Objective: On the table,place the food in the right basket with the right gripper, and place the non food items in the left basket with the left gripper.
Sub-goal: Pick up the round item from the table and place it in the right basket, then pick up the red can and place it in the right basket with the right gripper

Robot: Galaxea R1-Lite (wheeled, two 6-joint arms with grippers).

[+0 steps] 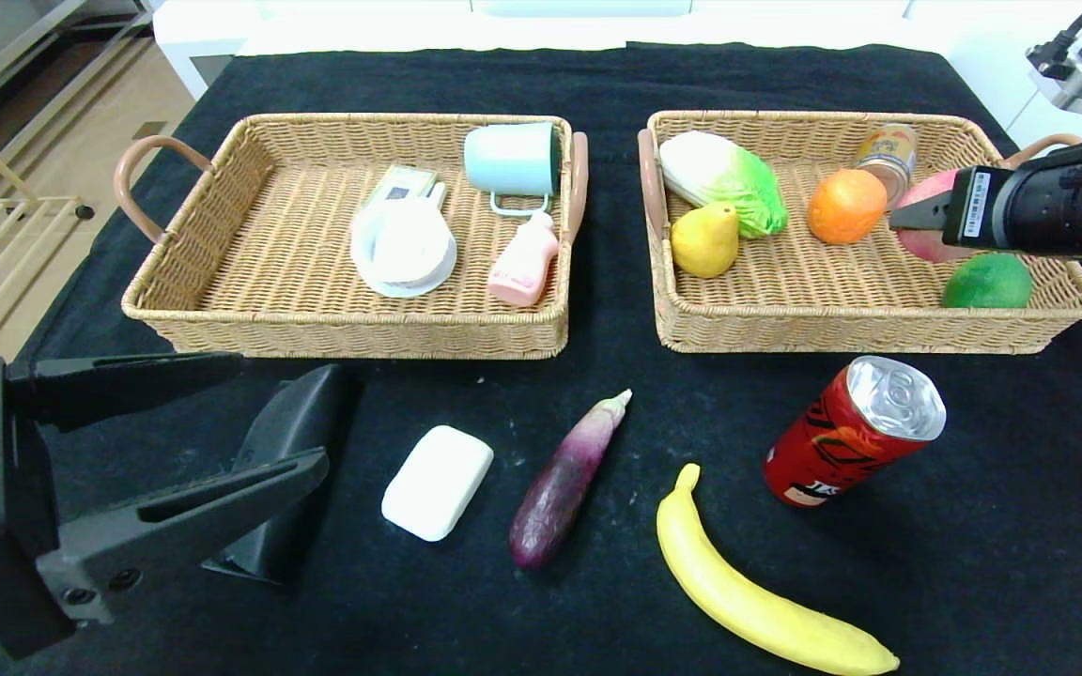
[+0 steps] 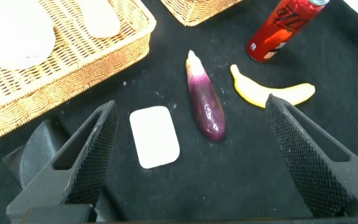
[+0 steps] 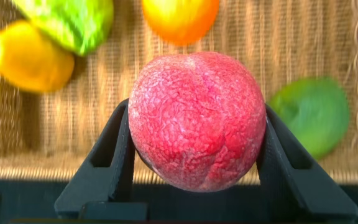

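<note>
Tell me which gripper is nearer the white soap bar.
Left. The left gripper hangs open just above the white soap bar; the right gripper holds the peach over the right basket.

The pink-red peach (image 3: 196,119) hangs clamped between the right gripper's (image 1: 917,218) fingers (image 3: 104,155) above the right basket (image 1: 1020,330). In front of that basket on the counter (image 1: 1020,563), the red can (image 1: 853,432) stands tilted, with the yellow banana (image 1: 757,601), purple eggplant (image 1: 564,481), white bar (image 1: 438,482) and black case (image 1: 292,441) toward the left basket (image 1: 353,333).
</note>
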